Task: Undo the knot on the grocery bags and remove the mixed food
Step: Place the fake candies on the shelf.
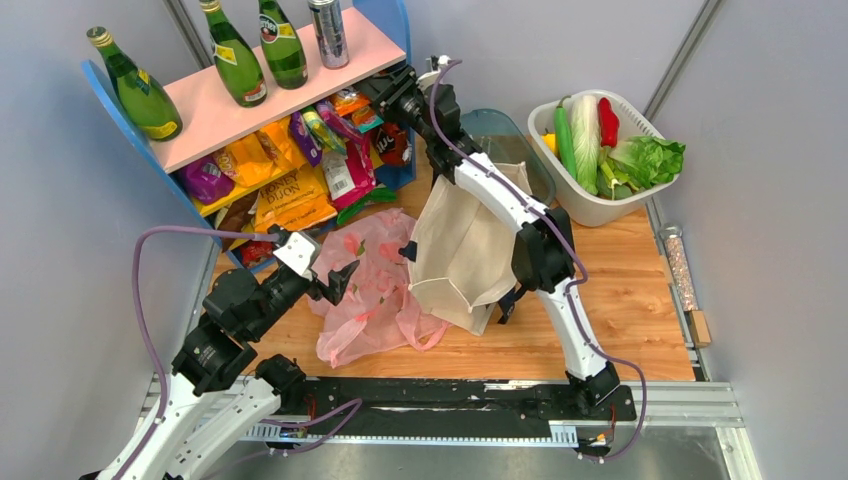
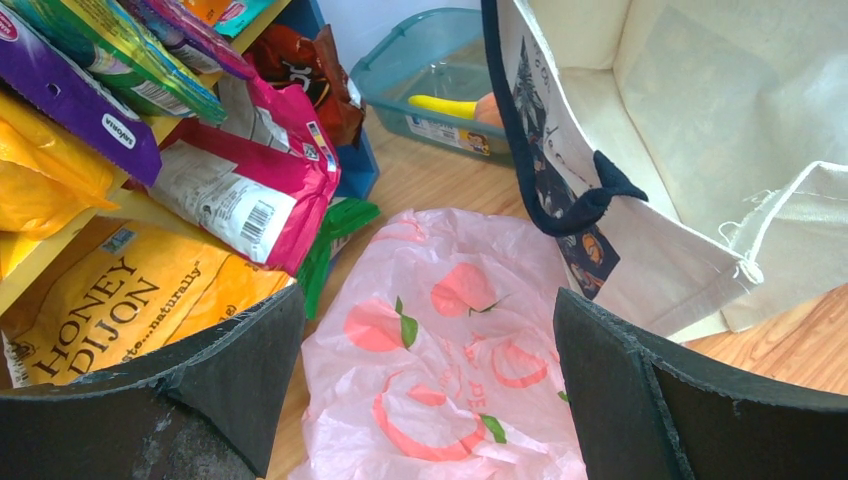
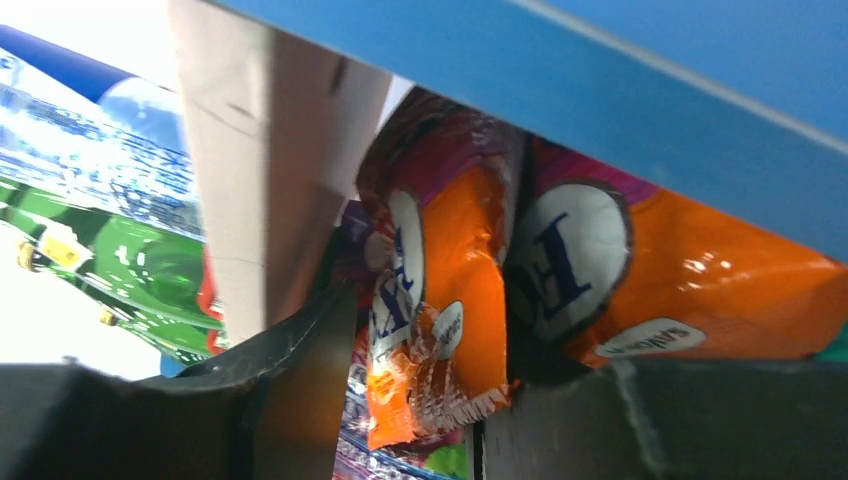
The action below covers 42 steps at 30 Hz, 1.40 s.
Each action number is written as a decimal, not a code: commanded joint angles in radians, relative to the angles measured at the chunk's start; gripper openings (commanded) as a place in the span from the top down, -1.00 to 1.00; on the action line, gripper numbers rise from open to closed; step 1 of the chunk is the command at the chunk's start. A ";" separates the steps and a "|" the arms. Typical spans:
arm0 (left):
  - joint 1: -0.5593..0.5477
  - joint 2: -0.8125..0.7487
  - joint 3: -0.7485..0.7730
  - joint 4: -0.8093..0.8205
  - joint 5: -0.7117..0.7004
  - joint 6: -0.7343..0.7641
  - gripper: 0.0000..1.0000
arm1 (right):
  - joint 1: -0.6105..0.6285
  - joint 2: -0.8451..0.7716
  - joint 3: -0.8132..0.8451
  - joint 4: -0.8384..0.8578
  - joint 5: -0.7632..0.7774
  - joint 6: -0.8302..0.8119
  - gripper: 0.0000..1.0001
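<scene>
Under shelf edge (image 3: 600, 90), R gripper (image 3: 420, 400) straddles orange pkt (image 3: 450, 260).

Bare wood of the desk (image 1: 640, 300) lies open on the right, between the cream canvas tote with navy handles (image 1: 450, 250) and the white plastic basket of vegetables (image 1: 600, 212). The thin pink plastic bag (image 2: 440, 420) lies flat below the left gripper (image 2: 427, 300), whose fingers are spread wide with nothing between them. Snack packets (image 1: 290, 195) cram the blue-and-pink shelf rack (image 1: 200, 125). There, an orange crisp packet (image 3: 440, 300) and a blue shelf board (image 3: 600, 90) hem in the right gripper (image 3: 420, 350).
</scene>
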 commanded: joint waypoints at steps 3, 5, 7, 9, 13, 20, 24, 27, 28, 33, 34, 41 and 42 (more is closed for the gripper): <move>0.005 0.005 0.000 0.009 0.015 0.014 -1.00 | 0.020 -0.132 -0.118 0.114 0.047 -0.034 0.10; 0.005 0.005 0.001 0.011 0.016 0.014 -1.00 | 0.021 -0.149 -0.146 0.132 0.049 -0.040 0.03; 0.005 0.004 0.001 0.009 0.017 0.014 -1.00 | 0.022 -0.159 -0.163 0.143 0.046 -0.039 -0.04; 0.004 0.004 0.001 0.008 0.017 0.015 -1.00 | 0.023 -0.173 -0.186 0.157 0.045 -0.037 -0.07; 0.004 0.002 0.001 0.007 0.014 0.014 -1.00 | 0.027 -0.211 -0.248 0.159 0.061 -0.039 -0.17; 0.004 0.002 0.002 0.007 0.015 0.015 -1.00 | 0.030 -0.281 -0.385 0.172 0.093 -0.027 -0.32; 0.004 0.001 0.002 0.006 0.016 0.013 -1.00 | 0.030 -0.301 -0.421 0.176 0.100 -0.024 -0.30; 0.004 0.002 0.002 0.006 0.018 0.012 -1.00 | 0.030 -0.315 -0.449 0.180 0.107 -0.018 -0.25; 0.004 0.002 0.002 0.006 0.017 0.014 -1.00 | 0.030 -0.321 -0.462 0.183 0.110 -0.015 -0.23; 0.005 0.002 0.001 0.005 0.018 0.013 -1.00 | 0.030 -0.358 -0.529 0.210 0.118 -0.016 -0.19; 0.004 0.002 0.001 0.006 0.018 0.013 -1.00 | 0.030 -0.367 -0.542 0.217 0.118 -0.023 -0.22; 0.004 0.000 0.002 0.008 0.014 0.006 -1.00 | 0.038 -0.479 -0.679 0.259 0.144 -0.081 -0.35; 0.004 -0.001 0.002 0.008 0.009 0.003 -1.00 | 0.038 -0.500 -0.708 0.275 0.146 -0.090 -0.38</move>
